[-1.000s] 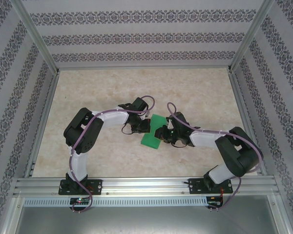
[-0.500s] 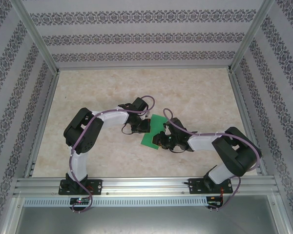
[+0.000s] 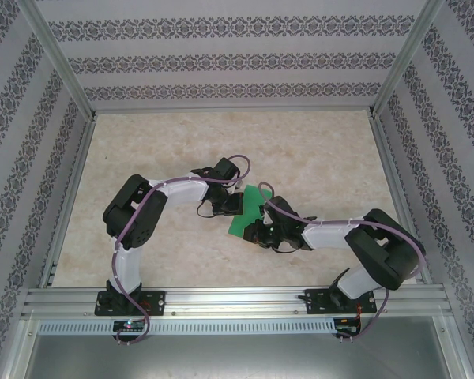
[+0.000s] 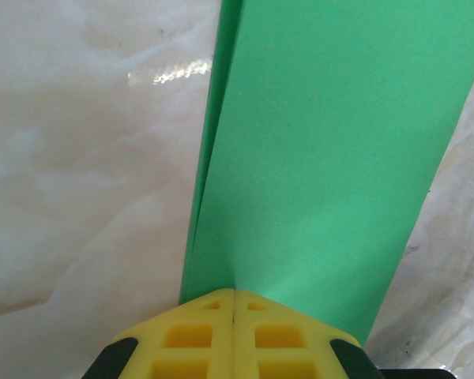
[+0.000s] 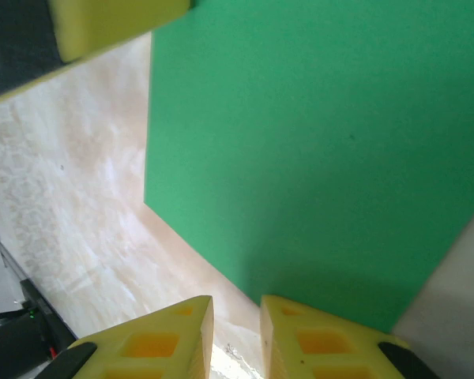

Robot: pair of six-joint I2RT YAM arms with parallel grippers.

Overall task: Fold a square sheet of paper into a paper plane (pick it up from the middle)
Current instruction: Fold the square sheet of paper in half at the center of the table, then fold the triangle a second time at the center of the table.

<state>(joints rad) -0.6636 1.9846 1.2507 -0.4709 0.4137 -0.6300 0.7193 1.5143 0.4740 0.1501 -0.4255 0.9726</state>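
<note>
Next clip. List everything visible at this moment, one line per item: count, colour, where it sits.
paper sheet: one, bright green, folded double, mid-table between the two end effectors
table: one, beige marbled, floor of the enclosure
walls: three, white with dark patterned stripes, left, back and right of the table
frame rails: several, silver aluminium, along the near edge and up the corners
arms: two, black and white, bases on the near rail
left end effector: one, yellow fingers, shut on the paper sheet
right end effector: one, yellow fingers, slightly apart at the sheet's edge, nothing in the gap
</note>
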